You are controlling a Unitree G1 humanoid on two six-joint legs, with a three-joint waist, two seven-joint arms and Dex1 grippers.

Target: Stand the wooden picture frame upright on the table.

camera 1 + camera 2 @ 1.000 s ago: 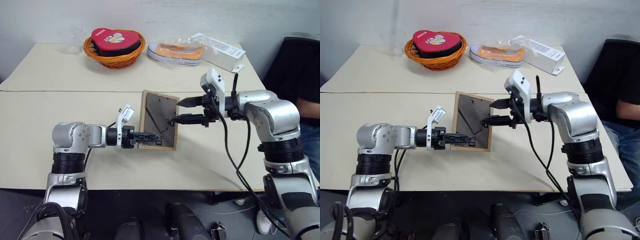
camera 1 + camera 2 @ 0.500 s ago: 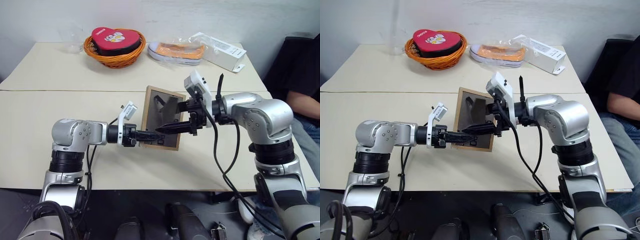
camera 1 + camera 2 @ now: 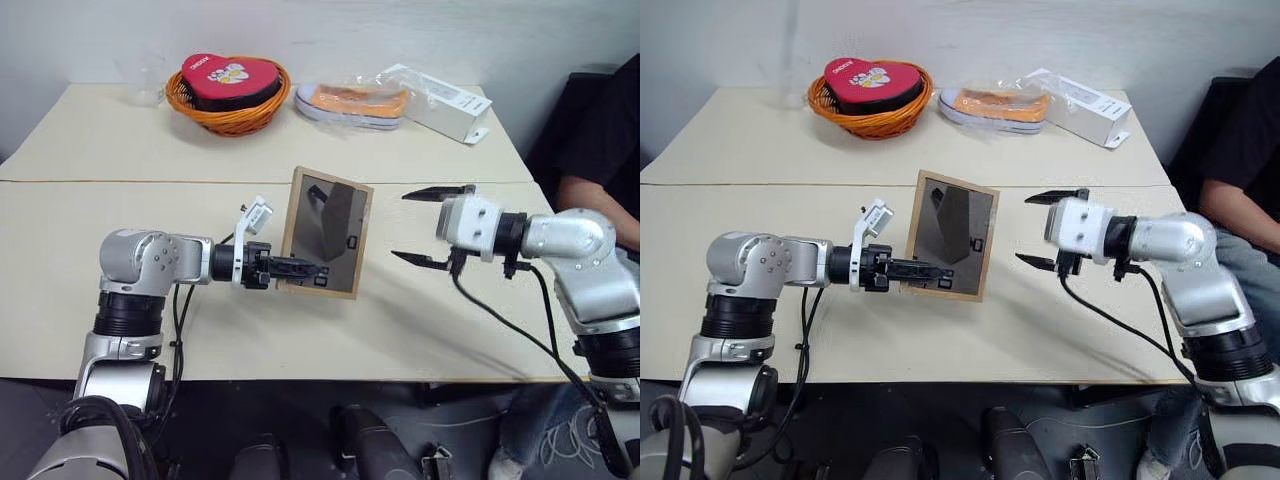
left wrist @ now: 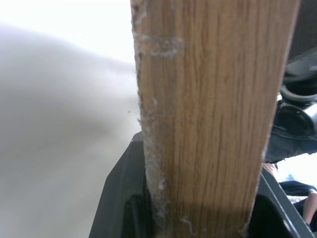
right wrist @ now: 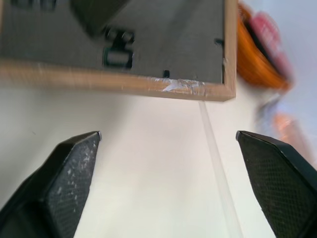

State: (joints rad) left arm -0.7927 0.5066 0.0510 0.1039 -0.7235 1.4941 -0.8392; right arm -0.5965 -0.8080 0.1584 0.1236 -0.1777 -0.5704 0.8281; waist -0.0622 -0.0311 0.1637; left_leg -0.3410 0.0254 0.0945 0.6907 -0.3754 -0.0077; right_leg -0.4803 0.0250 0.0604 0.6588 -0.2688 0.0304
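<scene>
You have the wooden picture frame (image 3: 325, 233) pinched at its left edge near the bottom corner by the left gripper (image 3: 292, 268), whose jaws are clamped on the wood so the frame can be held tilted, close to upright, with its dark grey back turned toward the head camera. That grip seems chosen to leave the back free: the fold-out stand (image 3: 952, 215) appears swung out from the backing, ready to prop the frame once you lower it. Whether the frame's bottom edge touches the table (image 3: 200, 215) or hangs just above it is hard to tell. To the right of the frame, the right gripper (image 3: 431, 226) sits apart from it with jaws spread wide and nothing between them, seemingly waiting to steady the frame. The picture side faces away, so you cannot check it. Beyond the frame, toward the far table edge, sit an orange basket (image 3: 229, 113) and a white carton box (image 3: 440, 102).
</scene>
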